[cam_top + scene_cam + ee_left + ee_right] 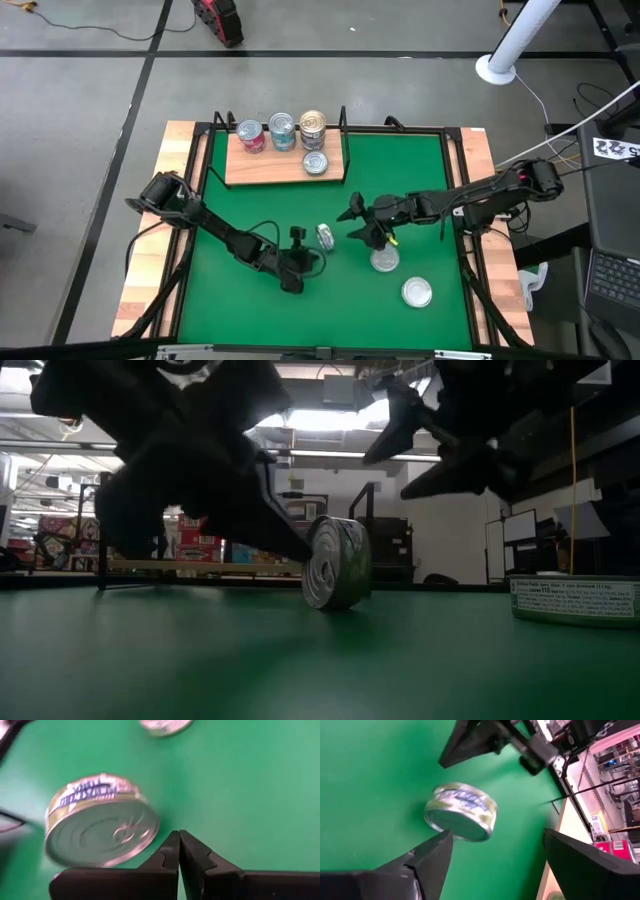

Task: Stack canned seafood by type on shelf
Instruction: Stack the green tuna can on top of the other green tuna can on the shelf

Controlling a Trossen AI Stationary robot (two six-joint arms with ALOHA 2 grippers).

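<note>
Near the middle of the low camera's view, on the green mat (420, 180) that covers the table, 1 tin (337, 562) stands on its rim with its silver lid facing out, between the 2 arms. From above, this tipped tin (326, 236) sits just beside the left hand (296, 262), whose fingers (178, 851) are pressed together with nothing between them, the tin lying beside them, not in them. Right hand (362, 223) hovers near it with its jaws spread wide and empty. 2 more tins lie flat on the mat, 1 (384, 260) by the right hand and 1 (417, 292) nearer the table's front. On the shelf (285, 160) 3 stacks stand in a row with 1 single tin (314, 162) in front. I judge these tins rigid, fairly dense and smooth-walled: on edge this one will likely roll at a nudge. Best hold looks to be across the curved side wall, jaws squarely opposite, once it is flat.
</note>
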